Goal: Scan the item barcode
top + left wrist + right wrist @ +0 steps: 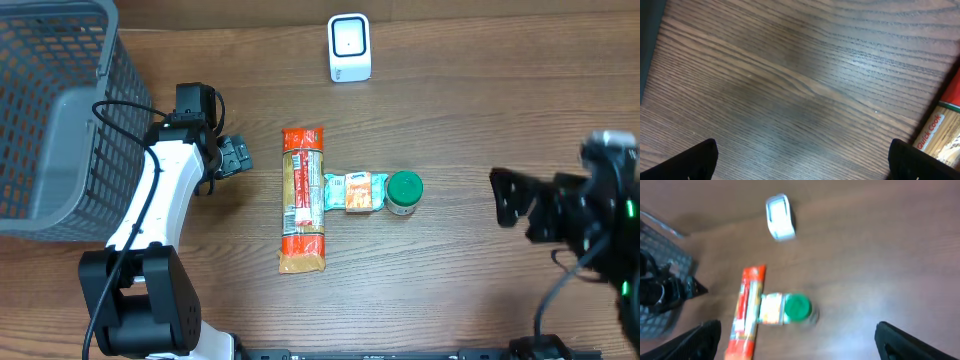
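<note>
Three items lie mid-table: a long orange-red spaghetti pack (303, 200) (746, 314), a small teal and orange packet (351, 191) (771, 309) and a green-lidded jar (404, 192) (797, 307), touching in a row. A white barcode scanner (349, 47) (780, 216) stands at the far edge. My left gripper (242, 157) (802, 162) hovers open over bare wood left of the pack, whose corner (941, 134) shows at the right of the left wrist view. My right gripper (500, 197) (802, 340) is open and empty, well right of the jar. No barcode shows.
A grey mesh basket (55, 110) (657, 312) fills the left side of the table, close behind the left arm (160, 190). Wood tabletop (480, 90) surrounds the items. The right wrist view is motion-blurred.
</note>
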Action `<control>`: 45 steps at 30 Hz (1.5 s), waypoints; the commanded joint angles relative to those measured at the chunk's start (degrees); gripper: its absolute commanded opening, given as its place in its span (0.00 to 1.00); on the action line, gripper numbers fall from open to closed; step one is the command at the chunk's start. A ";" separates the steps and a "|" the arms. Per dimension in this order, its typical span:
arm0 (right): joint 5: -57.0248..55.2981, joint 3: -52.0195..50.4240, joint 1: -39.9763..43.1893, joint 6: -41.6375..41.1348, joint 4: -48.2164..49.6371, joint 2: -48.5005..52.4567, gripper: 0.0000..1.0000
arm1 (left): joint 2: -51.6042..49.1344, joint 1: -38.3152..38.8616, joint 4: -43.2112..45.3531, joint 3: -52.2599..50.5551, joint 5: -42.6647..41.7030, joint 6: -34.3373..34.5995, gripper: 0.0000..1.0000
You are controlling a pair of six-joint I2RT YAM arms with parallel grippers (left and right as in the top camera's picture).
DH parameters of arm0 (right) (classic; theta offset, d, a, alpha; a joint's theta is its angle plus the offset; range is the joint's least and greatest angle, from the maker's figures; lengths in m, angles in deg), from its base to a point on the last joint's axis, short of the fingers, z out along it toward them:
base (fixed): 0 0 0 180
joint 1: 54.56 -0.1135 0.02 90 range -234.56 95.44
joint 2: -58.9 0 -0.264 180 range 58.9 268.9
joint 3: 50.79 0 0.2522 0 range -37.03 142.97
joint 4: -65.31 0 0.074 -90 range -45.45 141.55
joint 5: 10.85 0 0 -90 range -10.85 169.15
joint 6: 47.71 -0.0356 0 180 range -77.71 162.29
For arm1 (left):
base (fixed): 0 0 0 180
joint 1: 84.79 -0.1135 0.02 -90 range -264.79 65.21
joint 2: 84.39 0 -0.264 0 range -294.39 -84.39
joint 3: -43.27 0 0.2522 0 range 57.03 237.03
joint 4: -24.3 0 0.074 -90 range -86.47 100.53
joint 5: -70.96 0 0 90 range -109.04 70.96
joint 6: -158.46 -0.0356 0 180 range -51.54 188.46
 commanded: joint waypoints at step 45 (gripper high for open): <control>-3.93 8.13 -20.39 -16.02 0.11 53.20 0.93 | 1.14 0.07 0.07 0.63 -0.04 -0.83 1.00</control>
